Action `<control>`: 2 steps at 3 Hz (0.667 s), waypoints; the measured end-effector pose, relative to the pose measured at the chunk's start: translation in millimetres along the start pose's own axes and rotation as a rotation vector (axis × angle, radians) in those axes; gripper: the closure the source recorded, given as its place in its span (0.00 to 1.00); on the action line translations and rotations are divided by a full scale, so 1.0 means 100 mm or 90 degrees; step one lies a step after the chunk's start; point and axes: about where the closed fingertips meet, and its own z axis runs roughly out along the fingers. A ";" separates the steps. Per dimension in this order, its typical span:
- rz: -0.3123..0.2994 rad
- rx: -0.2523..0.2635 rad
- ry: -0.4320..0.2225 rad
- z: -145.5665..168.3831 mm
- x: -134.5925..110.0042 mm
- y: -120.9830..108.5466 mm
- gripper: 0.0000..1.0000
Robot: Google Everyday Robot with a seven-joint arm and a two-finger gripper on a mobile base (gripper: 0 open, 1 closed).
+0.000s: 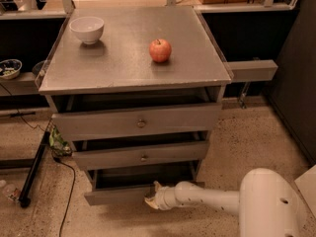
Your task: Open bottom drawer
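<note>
The bottom drawer (116, 195) is the lowest, slimmest grey front of the three-drawer cabinet and stands pulled out a little, with a dark gap above it. My gripper (151, 199) is at the middle of that front, where the knob is hidden behind it. My white arm (212, 199) reaches in from the lower right, low over the floor. The middle drawer (142, 155) and the top drawer (138, 121) show small round knobs.
A white bowl (87, 29) and a red apple (160, 50) sit on the cabinet top (128, 63). A black pole (33, 169) and a cable lie on the floor at left. A grey shelf (251, 70) juts out at right. A dark wall stands far right.
</note>
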 end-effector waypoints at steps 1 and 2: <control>0.000 0.000 0.000 -0.03 -0.01 -0.04 1.00; 0.000 0.000 0.000 -0.07 -0.03 -0.10 1.00</control>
